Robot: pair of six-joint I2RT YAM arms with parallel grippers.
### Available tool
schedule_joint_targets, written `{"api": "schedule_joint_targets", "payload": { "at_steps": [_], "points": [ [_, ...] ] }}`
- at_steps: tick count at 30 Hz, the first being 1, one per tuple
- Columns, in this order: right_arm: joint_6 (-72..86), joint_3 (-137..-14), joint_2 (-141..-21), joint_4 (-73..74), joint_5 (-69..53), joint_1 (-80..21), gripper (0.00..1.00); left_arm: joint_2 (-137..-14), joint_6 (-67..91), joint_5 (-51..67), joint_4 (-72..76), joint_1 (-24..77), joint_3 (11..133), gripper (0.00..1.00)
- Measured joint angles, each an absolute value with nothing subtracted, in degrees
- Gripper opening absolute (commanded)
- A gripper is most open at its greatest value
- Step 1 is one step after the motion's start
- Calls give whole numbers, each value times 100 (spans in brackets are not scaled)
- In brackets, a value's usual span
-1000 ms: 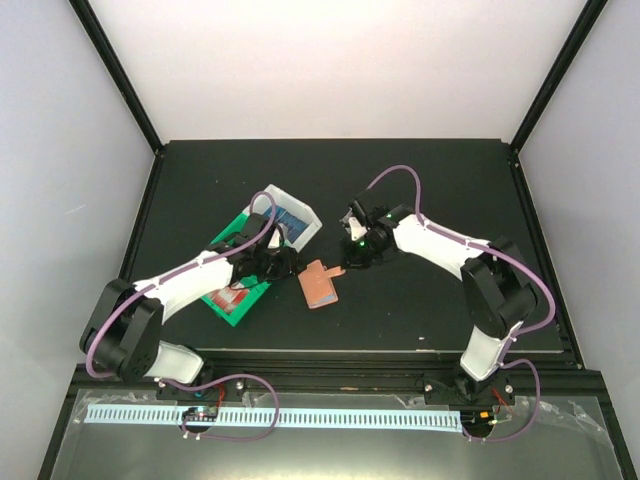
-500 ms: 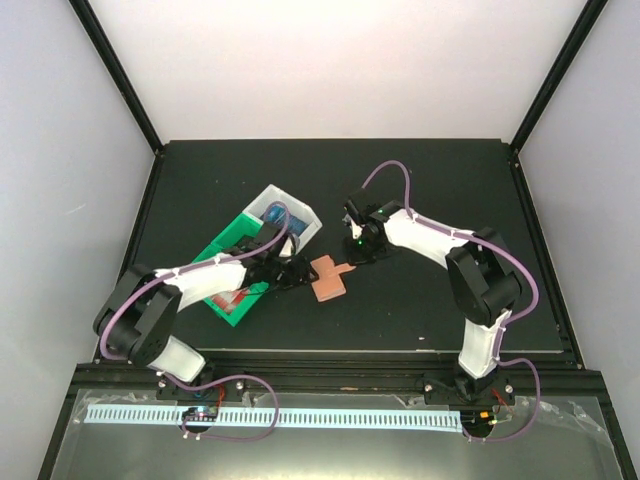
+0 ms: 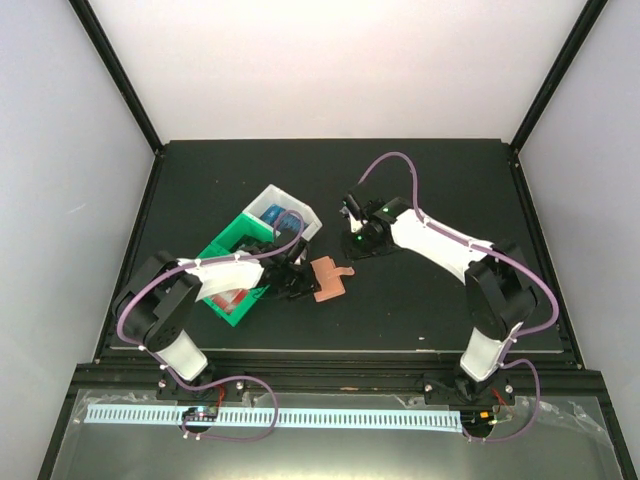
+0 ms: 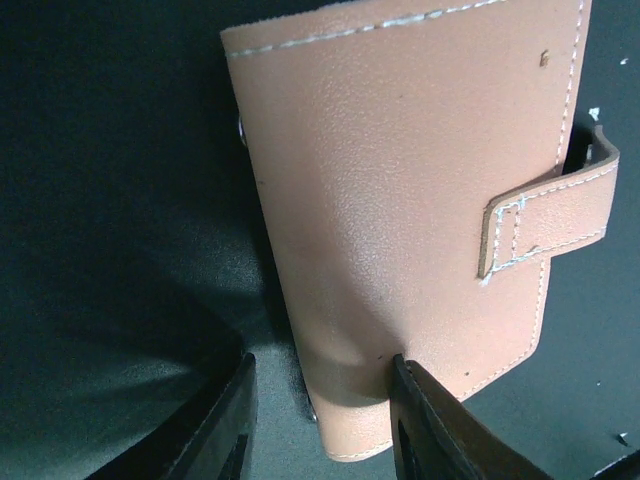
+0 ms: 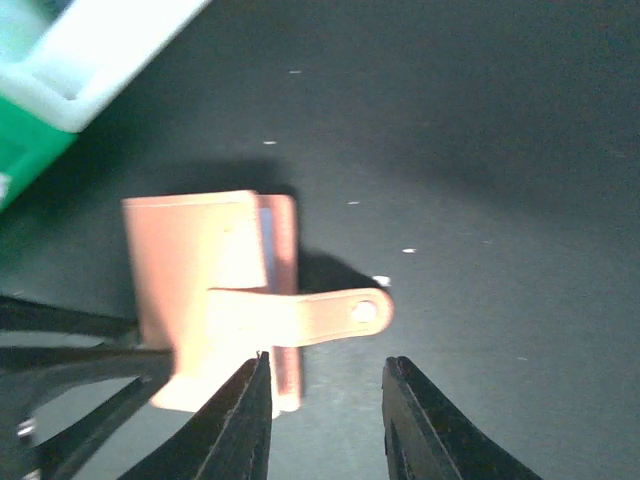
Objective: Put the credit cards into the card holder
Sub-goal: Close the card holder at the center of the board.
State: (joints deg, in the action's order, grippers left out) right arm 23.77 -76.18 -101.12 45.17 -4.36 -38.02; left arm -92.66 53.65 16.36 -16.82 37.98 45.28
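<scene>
The card holder (image 3: 328,281), a closed salmon-brown wallet, lies flat on the black table with its snap tab (image 3: 346,270) sticking out to the right. My left gripper (image 3: 300,281) is open and straddles the card holder's (image 4: 400,200) near-left corner (image 4: 320,420). One of its fingers (image 4: 425,425) rests on the leather, the other stands on the table, apart from the edge. My right gripper (image 3: 351,248) hangs open just behind the tab (image 5: 340,312), nothing between its jaws (image 5: 325,420). Credit cards show in the bins: a white and red one (image 3: 233,297) and a blue one (image 3: 290,220).
A green bin (image 3: 228,245) and a white bin (image 3: 272,198) lie tilted left of the card holder, under my left arm. In the right wrist view the white bin (image 5: 90,60) and green bin (image 5: 15,150) fill the upper left corner.
My right gripper has opened, let go of the tab and drawn back slightly. The card holder now lies flat, a little further right. My left gripper has come down onto its left edge.
</scene>
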Motion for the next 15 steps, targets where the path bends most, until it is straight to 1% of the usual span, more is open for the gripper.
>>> {"api": "schedule_joint_targets", "payload": {
  "at_steps": [4, 11, 15],
  "points": [
    [2449, -7618, -10114, 4318, -952, -3874, 30, -9345, 5415, 1553, -1861, 3813, 4665, 38],
    [2447, -7620, -10779, 4047, -1439, -3892, 35, -9356, 5470, 1507, -1876, 3835, 4683, 38],
    [2427, -7623, -11026, 3962, -1527, -3892, 34, -9356, 5478, 1507, -1868, 3839, 4683, 41]
  ]
}}
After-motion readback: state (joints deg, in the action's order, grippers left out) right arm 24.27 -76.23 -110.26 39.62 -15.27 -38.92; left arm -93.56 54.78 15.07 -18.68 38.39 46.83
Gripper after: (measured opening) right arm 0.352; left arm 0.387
